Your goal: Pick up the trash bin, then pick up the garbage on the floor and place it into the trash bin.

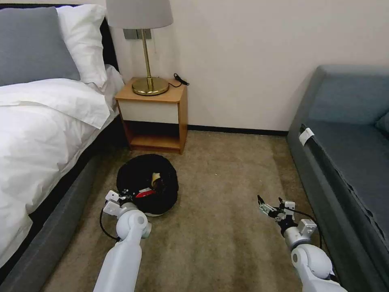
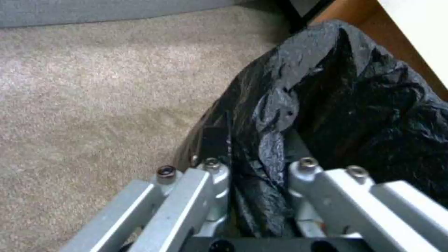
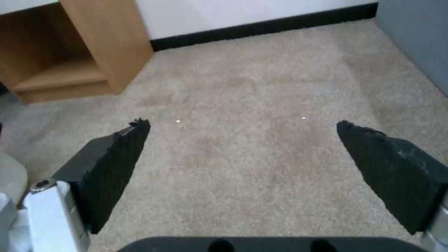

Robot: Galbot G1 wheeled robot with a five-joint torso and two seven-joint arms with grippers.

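The trash bin (image 1: 133,174), lined with a glossy black bag, is on the carpet in front of the nightstand. Inside it lie pieces of garbage: a red-and-white packet (image 1: 144,193) and a yellow-tan scrap (image 1: 156,177). My left gripper (image 1: 123,195) is at the bin's near left rim. In the left wrist view this gripper (image 2: 259,169) is shut on the bag-covered rim (image 2: 271,147). My right gripper (image 1: 270,205) hovers low over bare carpet to the right of the bin. Its black pads (image 3: 117,157) stand wide open with only carpet between them.
A bed with white linen (image 1: 40,129) runs along the left. A wooden nightstand (image 1: 156,117) with a brass lamp (image 1: 148,81) stands behind the bin. A grey sofa (image 1: 348,162) lines the right. Beige carpet (image 1: 223,227) lies open between the arms.
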